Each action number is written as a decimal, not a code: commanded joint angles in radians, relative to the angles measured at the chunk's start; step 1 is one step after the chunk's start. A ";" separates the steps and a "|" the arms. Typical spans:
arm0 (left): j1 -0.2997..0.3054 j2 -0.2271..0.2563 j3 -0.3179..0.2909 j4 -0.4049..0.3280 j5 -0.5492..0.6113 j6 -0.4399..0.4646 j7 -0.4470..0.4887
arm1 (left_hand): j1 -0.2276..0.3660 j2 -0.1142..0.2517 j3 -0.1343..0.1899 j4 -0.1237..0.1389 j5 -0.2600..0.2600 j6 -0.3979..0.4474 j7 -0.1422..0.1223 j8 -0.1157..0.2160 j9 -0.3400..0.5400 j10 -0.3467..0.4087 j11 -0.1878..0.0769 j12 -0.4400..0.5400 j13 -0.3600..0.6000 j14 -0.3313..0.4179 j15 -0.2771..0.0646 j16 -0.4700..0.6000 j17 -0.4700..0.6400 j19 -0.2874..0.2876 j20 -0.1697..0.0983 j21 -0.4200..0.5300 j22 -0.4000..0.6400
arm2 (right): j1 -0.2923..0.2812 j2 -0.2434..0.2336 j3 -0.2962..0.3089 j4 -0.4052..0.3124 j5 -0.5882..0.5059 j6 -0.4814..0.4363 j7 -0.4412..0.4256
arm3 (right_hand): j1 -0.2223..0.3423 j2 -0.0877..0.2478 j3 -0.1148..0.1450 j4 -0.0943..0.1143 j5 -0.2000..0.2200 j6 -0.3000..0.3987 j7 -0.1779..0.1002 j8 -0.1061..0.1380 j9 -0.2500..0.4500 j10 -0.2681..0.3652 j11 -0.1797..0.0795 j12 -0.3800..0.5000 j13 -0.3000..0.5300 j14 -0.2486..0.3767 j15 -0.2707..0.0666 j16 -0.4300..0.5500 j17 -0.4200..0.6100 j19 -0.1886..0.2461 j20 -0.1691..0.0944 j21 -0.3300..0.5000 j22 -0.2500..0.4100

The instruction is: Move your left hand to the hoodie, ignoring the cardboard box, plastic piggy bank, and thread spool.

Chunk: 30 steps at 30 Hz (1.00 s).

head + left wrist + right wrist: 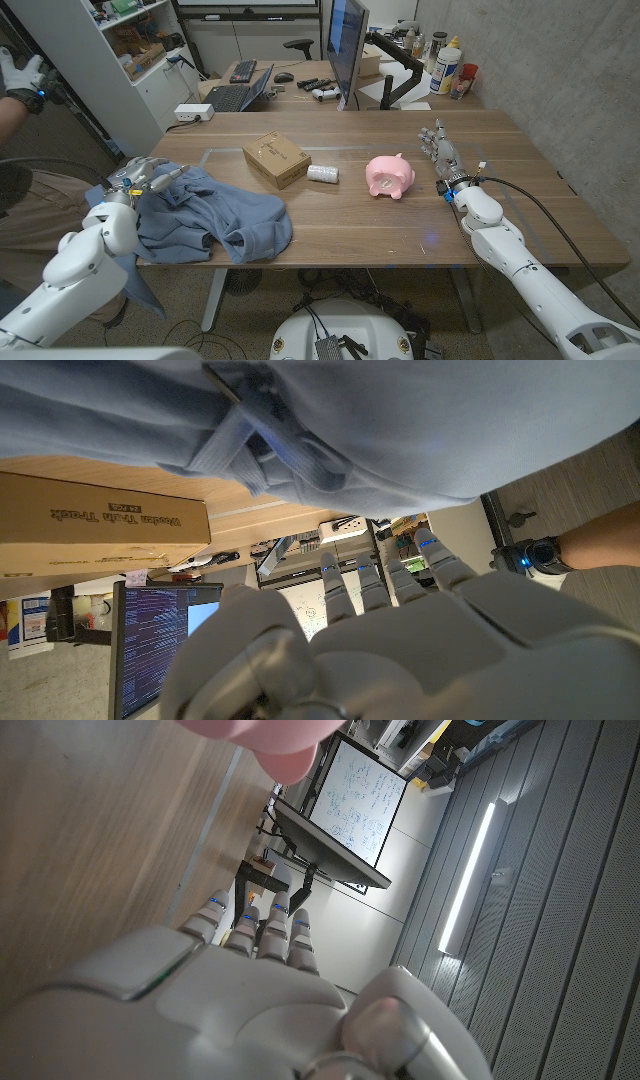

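We note a wooden table [330, 215] with a medium-brown grain top in the foreground. Behind it stands a second desk [300, 85] carrying an open laptop [240, 93], a large monitor [347, 45] on an arm seen edge-on, and several bottles [445, 65] at its far right corner. A white shelving unit [120, 60] with boxes on its shelves occupies the left side, with a white power strip [193, 112] near its base. The right wall [560, 70] is grey concrete. A black office chair [298, 46] sits further back. In the right wrist view we see a long ceiling light strip [475, 870], lit, on a ribbed grey ceiling.
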 commanded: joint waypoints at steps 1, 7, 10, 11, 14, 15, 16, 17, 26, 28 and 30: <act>-0.013 0.018 0.037 0.011 0.002 0.022 -0.003 | 0.012 -0.003 0.001 -0.005 0.008 0.002 0.001 0.004 0.002 0.002 -0.001 0.008 0.002 -0.005 -0.001 0.006 0.001 0.001 -0.002 0.007 0.003 | -0.001 0.001 0.004 0.006 0.003 0.004 0.002 | 0.000 0.029 0.005 0.004 0.000 0.003 -0.001 -0.002 0.004 0.005 -0.004 -0.002 0.002 0.002 0.000 0.004 0.001 -0.007 -0.001 0.006 0.003; -0.018 0.028 0.045 0.015 -0.007 0.025 -0.001 | 0.012 -0.003 0.001 -0.005 0.008 0.002 0.001 0.004 0.002 0.002 -0.001 0.008 0.002 -0.005 -0.001 0.006 0.001 0.001 -0.003 0.007 0.003 | -0.003 0.000 0.005 0.005 0.003 0.003 -0.001 | 0.000 0.029 0.005 0.004 0.000 0.004 0.000 -0.001 0.004 0.006 -0.003 -0.002 0.002 0.002 0.000 0.004 0.001 -0.006 -0.003 0.006 0.003; -0.023 0.030 0.052 0.017 -0.012 0.031 0.002 | 0.012 -0.003 0.001 -0.005 0.008 0.002 0.000 0.004 0.002 0.001 -0.002 0.008 0.002 -0.004 -0.001 0.006 0.001 0.001 -0.002 0.007 0.003 | -0.005 -0.001 0.005 0.003 0.002 0.001 -0.001 | -0.001 0.029 0.005 0.004 0.000 0.004 0.000 -0.001 0.004 0.006 -0.004 -0.002 0.002 0.002 0.000 0.004 0.001 -0.007 -0.002 0.006 0.003; -0.023 0.032 0.053 0.019 -0.013 0.029 0.004 | 0.012 -0.003 0.001 -0.005 0.009 0.002 -0.001 0.004 0.002 0.001 0.000 0.007 0.002 -0.004 -0.002 0.006 0.001 0.000 -0.002 0.007 0.003 | -0.004 -0.002 0.005 0.004 0.002 0.003 0.001 | -0.001 0.029 0.005 0.004 0.000 0.004 -0.001 -0.001 0.004 0.006 -0.004 -0.002 0.002 0.003 0.000 0.004 0.001 -0.007 -0.002 0.006 0.003; -0.027 0.039 0.060 0.020 -0.016 0.033 0.004 | 0.012 -0.003 0.001 -0.005 0.009 0.001 -0.001 0.003 0.002 0.000 0.001 0.007 0.002 -0.004 -0.002 0.006 0.001 0.000 -0.002 0.006 0.003 | -0.003 0.000 0.006 0.007 0.002 0.007 0.000 | -0.001 0.029 0.005 0.004 0.000 0.005 0.000 -0.001 0.004 0.006 -0.003 -0.002 0.002 0.003 0.001 0.004 0.001 -0.007 -0.002 0.006 0.003; -0.027 0.044 0.064 0.019 -0.014 0.037 0.003 | 0.012 -0.003 0.002 -0.005 0.009 0.002 -0.001 0.004 0.002 0.001 0.000 0.007 0.002 -0.004 -0.002 0.006 0.001 0.000 -0.002 0.006 0.003 | -0.001 0.000 0.006 0.008 0.003 0.007 0.001 | -0.001 0.029 0.005 0.004 0.000 0.004 0.000 -0.001 0.004 0.006 -0.004 -0.002 0.002 0.003 0.000 0.004 0.001 -0.006 -0.002 0.006 0.003; -0.027 0.046 0.066 0.019 -0.015 0.040 0.002 | 0.012 -0.003 0.002 -0.005 0.009 0.002 -0.001 0.004 0.002 0.002 0.000 0.008 0.002 -0.004 -0.002 0.006 0.001 0.000 -0.002 0.006 0.003 | 0.000 0.000 0.006 0.010 0.002 0.009 0.002 | -0.001 0.029 0.005 0.004 0.000 0.004 -0.001 -0.001 0.004 0.006 -0.004 -0.002 0.002 0.003 0.000 0.004 0.001 -0.007 -0.001 0.006 0.003; -0.027 0.048 0.066 0.018 -0.017 0.041 0.003 | 0.012 -0.003 0.002 -0.005 0.009 0.002 -0.001 0.004 0.002 0.002 0.000 0.008 0.002 -0.004 -0.002 0.006 0.001 0.000 -0.002 0.007 0.003 | 0.000 0.000 0.006 0.010 0.002 0.009 0.002 | -0.001 0.029 0.005 0.004 0.000 0.004 -0.001 -0.001 0.004 0.006 -0.004 -0.002 0.002 0.003 0.000 0.004 0.001 -0.007 -0.002 0.006 0.003; -0.023 0.055 0.068 0.012 -0.030 0.053 0.011 | 0.012 -0.003 0.002 -0.006 0.010 0.003 -0.001 0.004 0.003 0.002 -0.002 0.008 0.002 -0.004 -0.002 0.006 0.001 0.001 -0.003 0.007 0.003 | -0.004 0.001 0.008 0.011 0.006 0.008 0.002 | -0.001 0.029 0.005 0.004 0.000 0.004 0.000 -0.001 0.004 0.006 -0.003 -0.002 0.002 0.002 0.001 0.004 0.001 -0.006 -0.003 0.006 0.003; -0.025 0.056 0.069 0.013 -0.034 0.054 0.013 | 0.012 -0.003 0.002 -0.006 0.010 0.004 0.000 0.004 0.003 0.002 -0.001 0.008 0.002 -0.004 -0.002 0.006 0.001 0.002 -0.003 0.007 0.003 | -0.004 0.002 0.008 0.013 0.006 0.009 0.002 | -0.001 0.029 0.005 0.004 0.000 0.004 -0.001 -0.001 0.004 0.007 -0.003 -0.002 0.002 0.002 0.001 0.004 0.001 -0.007 -0.002 0.005 0.003; -0.027 0.061 0.073 0.014 -0.033 0.056 0.014 | 0.012 -0.003 0.002 -0.006 0.010 0.004 -0.001 0.004 0.003 0.003 -0.001 0.008 0.002 -0.004 -0.002 0.006 0.001 0.001 -0.003 0.007 0.003 | -0.001 0.003 0.006 0.019 0.004 0.014 0.006 | -0.001 0.029 0.005 0.004 0.000 0.004 0.000 -0.001 0.004 0.007 -0.003 -0.001 0.002 0.002 0.001 0.004 0.001 -0.007 -0.002 0.006 0.003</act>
